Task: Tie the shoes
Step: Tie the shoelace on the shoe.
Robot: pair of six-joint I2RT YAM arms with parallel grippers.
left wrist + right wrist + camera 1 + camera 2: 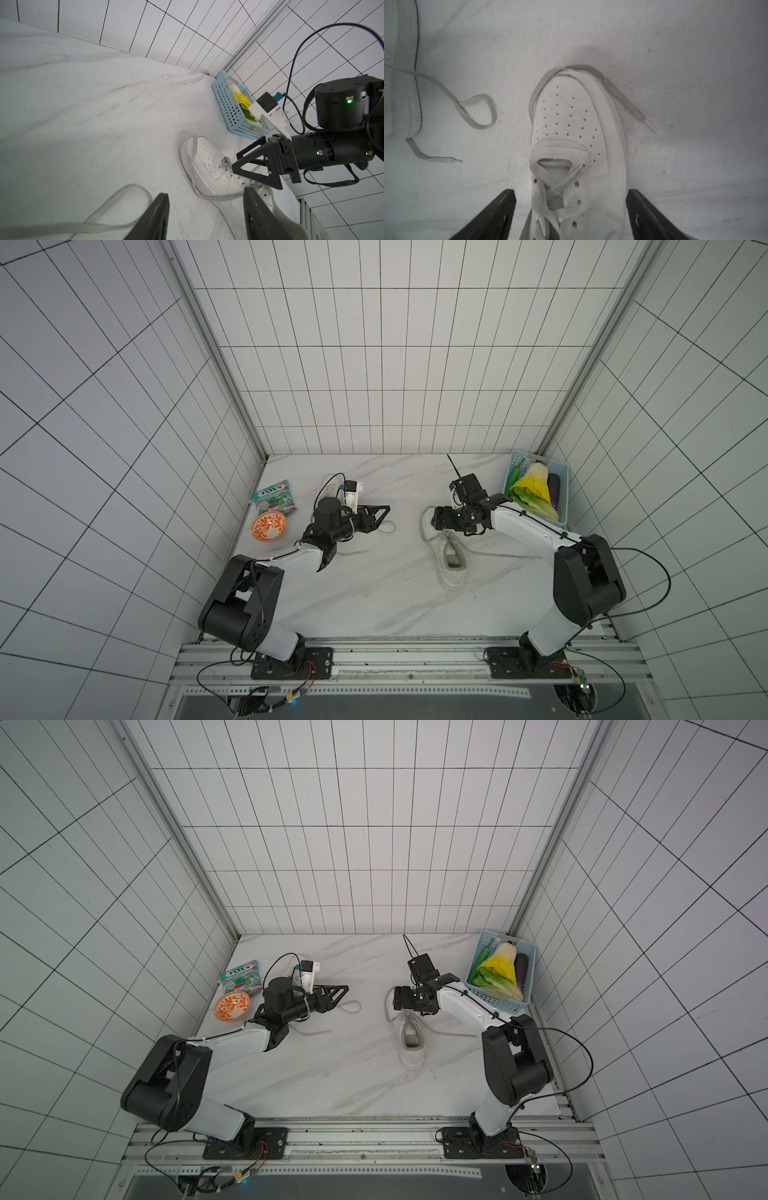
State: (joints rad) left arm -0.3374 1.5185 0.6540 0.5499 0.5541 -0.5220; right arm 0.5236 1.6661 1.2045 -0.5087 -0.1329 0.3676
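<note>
White low-top shoe (451, 568) on bench (374, 597), right of centre, toe to rear, untied, lace (618, 93) draped round toe. 2nd shoe (331, 486) back left, half hidden by L arm (291, 560), laces loose. R claw (571, 190) wide, straddling 1st shoe's tongue w/o gripping; L claw (205, 191) half apart, empty, over lace loop (124, 191).

One white sneaker (451, 562) sits upright on the table (374, 605), heel toward the robot, untied, with a greyish lace (618, 94) looped round its toe. The other sneaker (331, 488) is mostly hidden, and its loose laces (440, 159) trail over the table.
</note>
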